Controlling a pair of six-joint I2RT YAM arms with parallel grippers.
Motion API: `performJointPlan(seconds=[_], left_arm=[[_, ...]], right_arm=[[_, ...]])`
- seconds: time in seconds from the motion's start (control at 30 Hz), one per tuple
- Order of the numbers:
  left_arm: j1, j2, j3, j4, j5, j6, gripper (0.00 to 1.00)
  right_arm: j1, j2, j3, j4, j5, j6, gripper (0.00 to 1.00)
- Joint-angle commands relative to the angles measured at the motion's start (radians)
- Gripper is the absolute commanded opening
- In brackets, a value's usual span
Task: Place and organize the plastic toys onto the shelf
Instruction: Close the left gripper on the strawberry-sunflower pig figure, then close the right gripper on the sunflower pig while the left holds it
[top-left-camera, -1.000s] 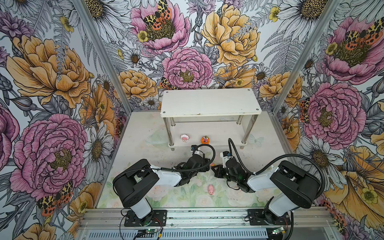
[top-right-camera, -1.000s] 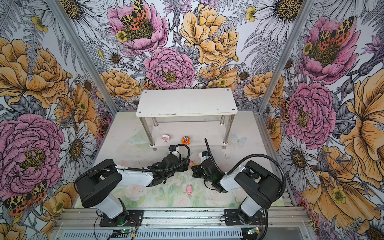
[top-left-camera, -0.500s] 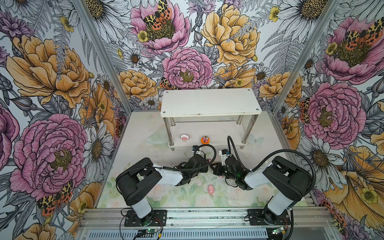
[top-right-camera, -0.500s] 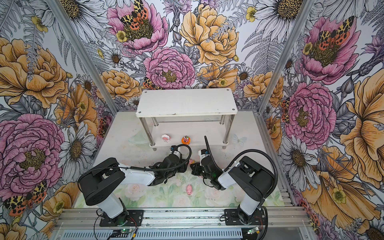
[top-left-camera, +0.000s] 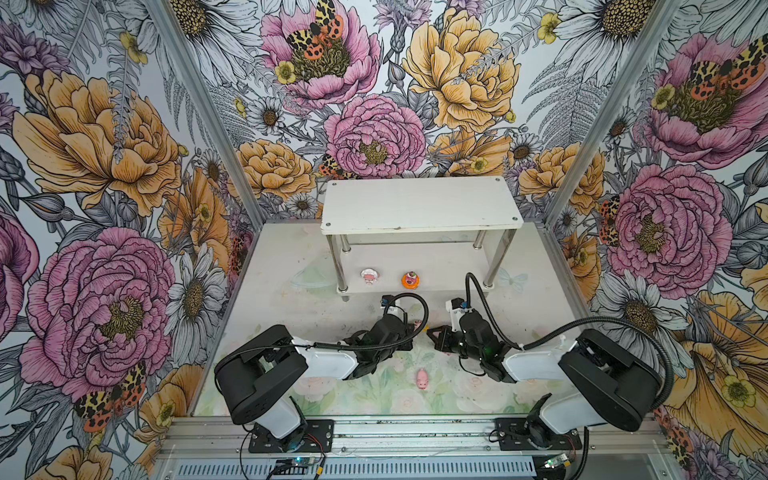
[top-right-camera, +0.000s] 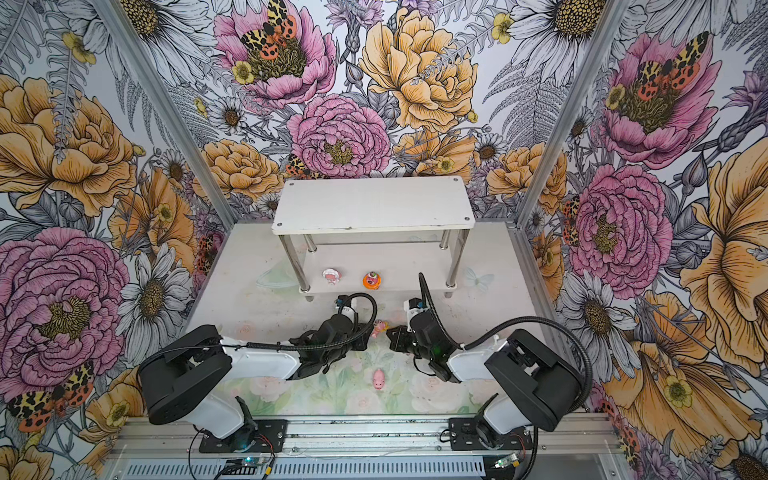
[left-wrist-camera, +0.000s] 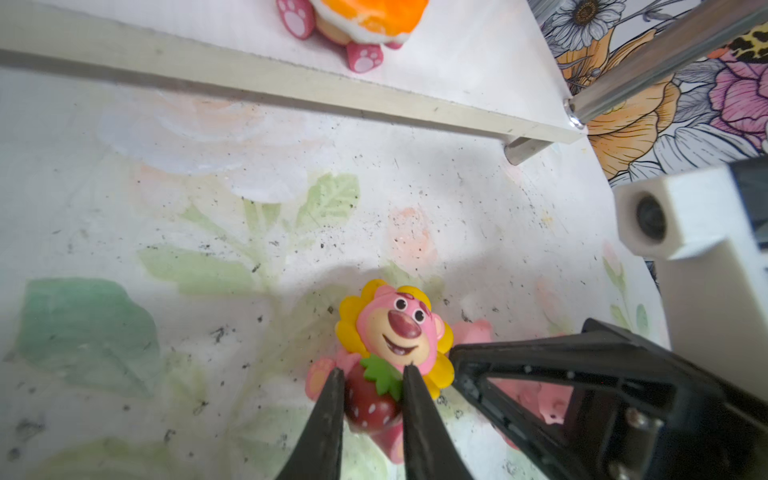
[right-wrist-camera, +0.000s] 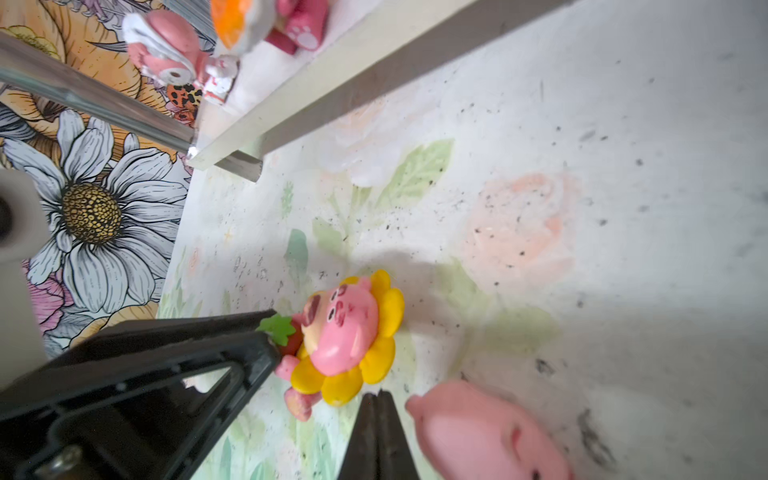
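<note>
Left wrist: toy (left-wrist-camera: 395, 332) head toward shelf (left-wrist-camera: 457, 75).

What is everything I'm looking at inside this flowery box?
shelf: one, white with metal legs, back of table
white-rimmed toy: one, pink, shelf's lower tier
orange-rimmed toy: one, pink, lower tier
yellow-rimmed toy: one, pink, before the shelf
pink pigs: two, one near table's front, one by the right gripper
table: one, pale, faint flowers
walls: three, bold flowers
left gripper: black, shut on yellow-rimmed toy
right gripper: black, shut, empty
</note>
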Motion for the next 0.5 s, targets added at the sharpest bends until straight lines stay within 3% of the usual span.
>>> performJointPlan(seconds=[0.0,0.2,0.3,0.47], left_arm=[[-0.024,-0.053,-0.03,0.018,-0.067,0.006,0.14],[-0.107,-0.117,-0.056,0.067,-0.175,0.077,0.11],[-0.136,-0.151,-0.055,0.072,-0.219,0.109,0.1],[-0.165,-0.222,-0.069,0.065,-0.292,0.145,0.1]], right_arm=[[-0.02,-0.136,0.0,-0.144,-0.042,-0.016,0.04],[-0.058,-0.267,0.078,-0.285,-0.235,-0.005,0.52],[-0.06,-0.255,0.121,-0.322,-0.286,0.042,0.64],[-0.06,-0.232,0.118,-0.305,-0.279,0.143,0.71]])
